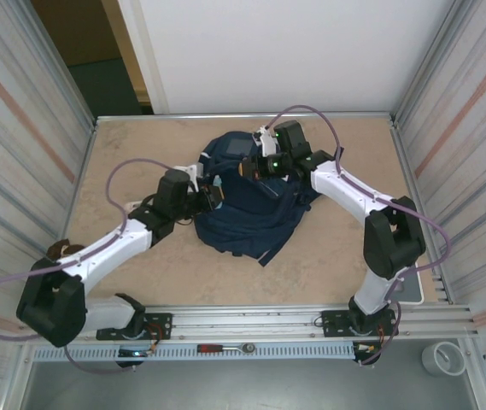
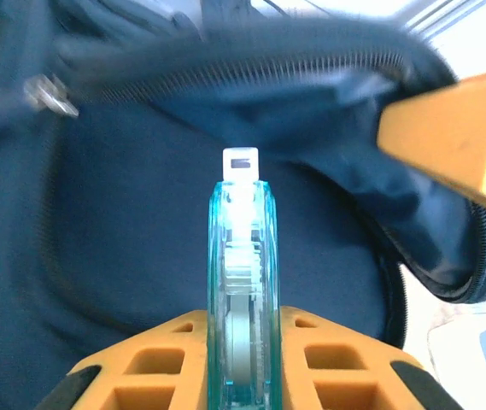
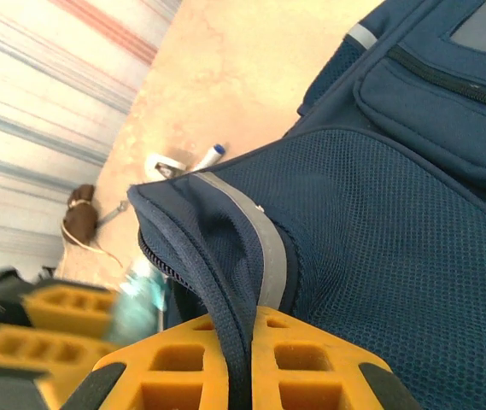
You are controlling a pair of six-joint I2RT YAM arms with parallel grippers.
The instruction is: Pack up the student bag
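**Both grippers closed at the bag**

Ribbed metal walls (image 1: 20, 128) flank your beige table (image 1: 336, 256), with a white panel behind its far edge. The bag (image 1: 251, 213) lies crumpled at mid-table, somewhat nearer the far edge than the near one, and both arms reach in to it from their bases on the near edge.

Your left gripper (image 1: 213, 195) meets the bag's left side. Its wrist view shows the orange pads of the left gripper (image 2: 243, 342) pressed together on a clear teal dispenser (image 2: 241, 256), held on edge with its white tip pointing at the bag (image 2: 131, 231). A zip (image 2: 251, 73) runs across just above that tip, blurred.

Your right gripper (image 1: 255, 166) sits over the bag's far part. From its wrist, the right gripper (image 3: 236, 342) pinches the bag's rim, with dark piping and zip tape caught between the pads. A grey reflective stripe (image 3: 260, 239) runs along the fold just above them, and mesh covers the bag (image 3: 396, 231) to the right.

Beyond that rim, a pen (image 3: 208, 156) with a blue cap lies on the table toward its left edge.
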